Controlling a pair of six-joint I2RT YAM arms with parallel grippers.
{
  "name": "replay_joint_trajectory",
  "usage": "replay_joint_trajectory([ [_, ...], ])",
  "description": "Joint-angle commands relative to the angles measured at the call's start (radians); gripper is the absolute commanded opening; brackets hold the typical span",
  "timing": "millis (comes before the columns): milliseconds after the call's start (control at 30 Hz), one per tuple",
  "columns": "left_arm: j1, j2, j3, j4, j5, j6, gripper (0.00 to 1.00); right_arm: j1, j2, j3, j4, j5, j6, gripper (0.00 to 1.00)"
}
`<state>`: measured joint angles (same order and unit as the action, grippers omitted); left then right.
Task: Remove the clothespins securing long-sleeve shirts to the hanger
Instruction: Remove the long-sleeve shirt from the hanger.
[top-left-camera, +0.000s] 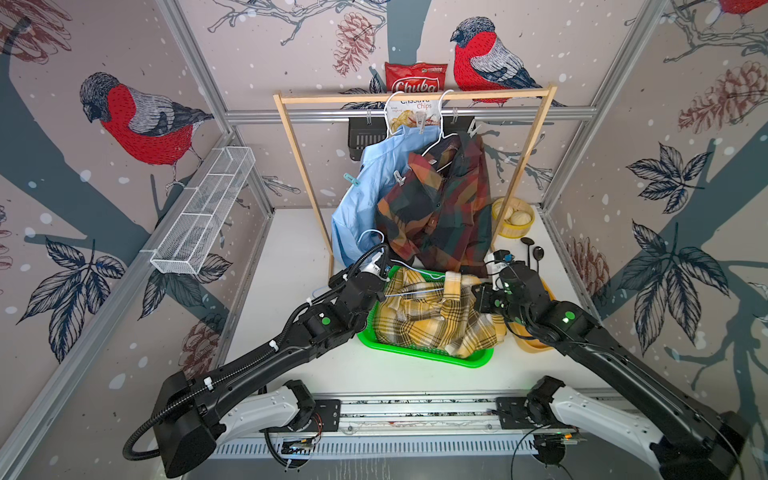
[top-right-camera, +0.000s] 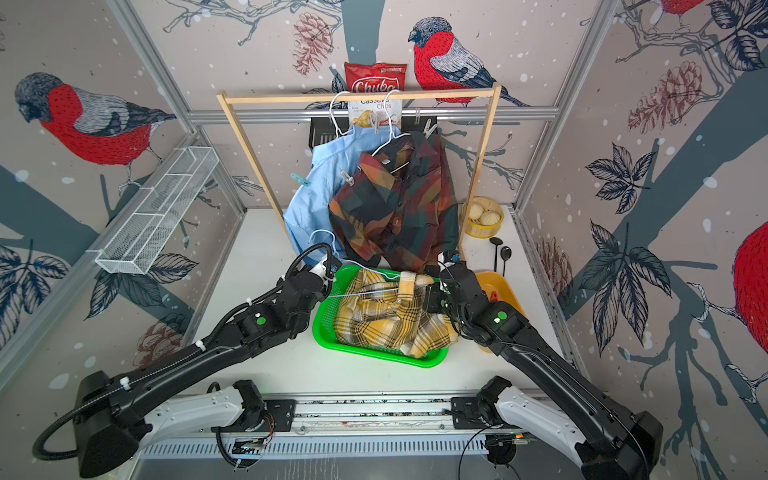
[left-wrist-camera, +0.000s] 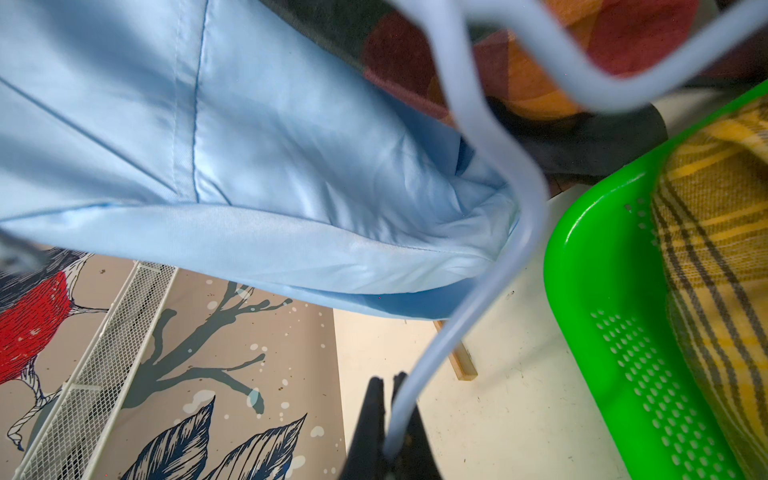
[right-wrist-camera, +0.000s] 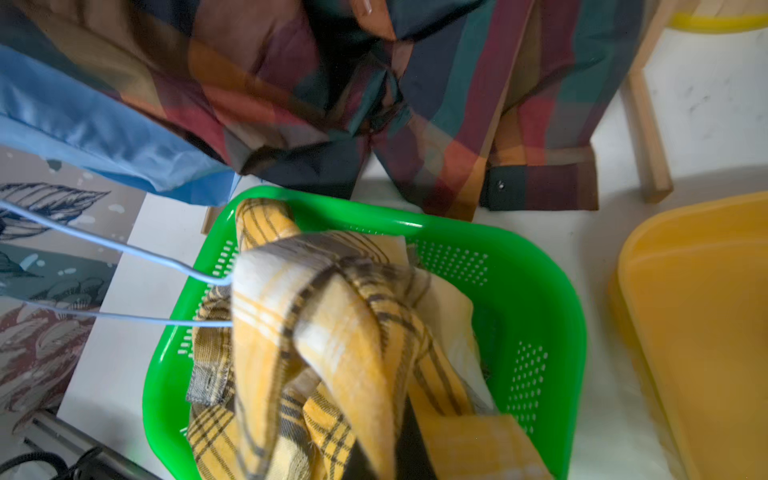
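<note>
Left wrist: left fingers (left-wrist-camera: 376, 395) pinch hanger (left-wrist-camera: 528, 208) beside basket (left-wrist-camera: 582, 249) rim.

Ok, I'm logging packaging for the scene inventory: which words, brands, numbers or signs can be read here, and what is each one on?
"Chuba": white brand lettering on the red top of the chips bag, behind the wooden rail.
"Cassava Chips": on the same bag's white lower part, clearest in both top views.
Small print below that, beside the chip picture: too small to read.
No other readable text, numbers or signs in any view.
</note>
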<state>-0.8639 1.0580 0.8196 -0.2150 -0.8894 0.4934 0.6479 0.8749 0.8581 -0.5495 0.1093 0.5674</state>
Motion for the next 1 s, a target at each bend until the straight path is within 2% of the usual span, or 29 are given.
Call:
replay_joint_trajectory([
  [0, 0.002, -0.018, 0.007, 0.002, -0.016, -0.021, 0.00, -0.106, -0.031, 0.005, 0.013, 0.022, 0.015, 0.00],
  [100, 0.002, -0.044, 0.008, 0.004, -0.032, -0.027, 0.00, -0.209, -0.043, -0.001, 0.027, -0.037, 0.010, 0.00],
  [200, 0.020, -0.074, 0.027, 0.011, -0.055, -0.046, 0.00, -0.212, -0.024, -0.008, 0.074, -0.080, 0.008, 0.00],
  [267, 0.040, -0.093, 0.056, 0.004, -0.044, -0.080, 0.00, -0.161, 0.007, 0.001, 0.110, -0.078, 0.010, 0.00],
  [367, 0.065, -0.092, 0.101, -0.008, -0.053, -0.109, 0.00, -0.008, 0.075, 0.033, 0.166, -0.009, 0.013, 0.00],
  [433, 0.069, -0.077, 0.133, -0.010, -0.054, -0.114, 0.00, 0.072, 0.123, 0.047, 0.232, -0.020, 0.019, 0.00],
  [600, 0.079, -0.037, 0.204, 0.026, -0.021, -0.135, 0.00, 0.158, 0.259, 0.024, 0.401, -0.116, 0.047, 0.00],
  [700, 0.097, -0.009, 0.238, 0.044, 0.004, -0.144, 0.00, 0.171, 0.349, -0.038, 0.545, -0.160, 0.065, 0.00],
  [733, 0.101, 0.002, 0.243, 0.050, 0.012, -0.143, 0.00, 0.164, 0.374, -0.051, 0.575, -0.184, 0.068, 0.03],
  [767, 0.106, 0.009, 0.247, 0.052, 0.019, -0.142, 0.00, 0.160, 0.410, -0.052, 0.583, -0.196, 0.065, 0.11],
  [833, 0.116, 0.018, 0.242, 0.057, 0.041, -0.143, 0.00, 0.152, 0.408, -0.044, 0.569, -0.195, 0.049, 0.35],
  [900, 0.129, 0.019, 0.230, 0.067, 0.061, -0.149, 0.00, 0.141, 0.340, -0.035, 0.537, -0.182, 0.017, 0.58],
  [933, 0.134, 0.017, 0.222, 0.069, 0.072, -0.151, 0.00, 0.130, 0.294, -0.023, 0.502, -0.165, -0.002, 0.68],
  [967, 0.137, 0.015, 0.216, 0.075, 0.079, -0.150, 0.00, 0.118, 0.252, -0.008, 0.464, -0.149, -0.027, 0.72],
])
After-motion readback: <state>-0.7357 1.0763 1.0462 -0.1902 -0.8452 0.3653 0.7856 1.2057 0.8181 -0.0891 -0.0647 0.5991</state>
